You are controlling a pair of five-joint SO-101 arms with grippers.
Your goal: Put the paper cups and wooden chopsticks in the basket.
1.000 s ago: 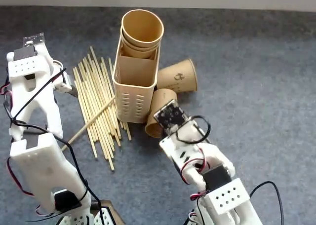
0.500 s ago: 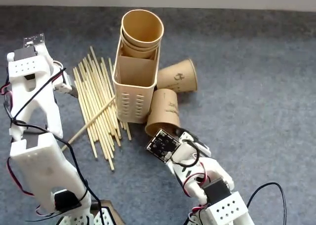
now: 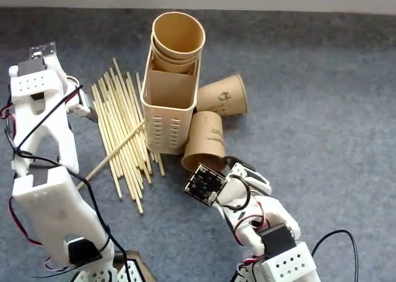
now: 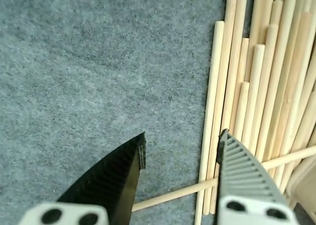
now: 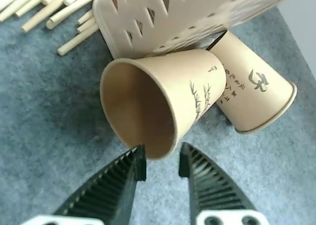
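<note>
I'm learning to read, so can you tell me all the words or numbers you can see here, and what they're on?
Cup with characters: dark brush-style signs on its side, which I cannot read for sure.
Cup with leaves: a leaf drawing and one tiny mark, too small to read.
Basket, chopsticks, stacked cups: no writing that I can see.

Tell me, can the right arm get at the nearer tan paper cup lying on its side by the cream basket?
Probably yes. The right gripper is open just short of the mouth of the tan paper cup, with nothing between them; the cream slotted plastic basket lies behind the cup.
</note>
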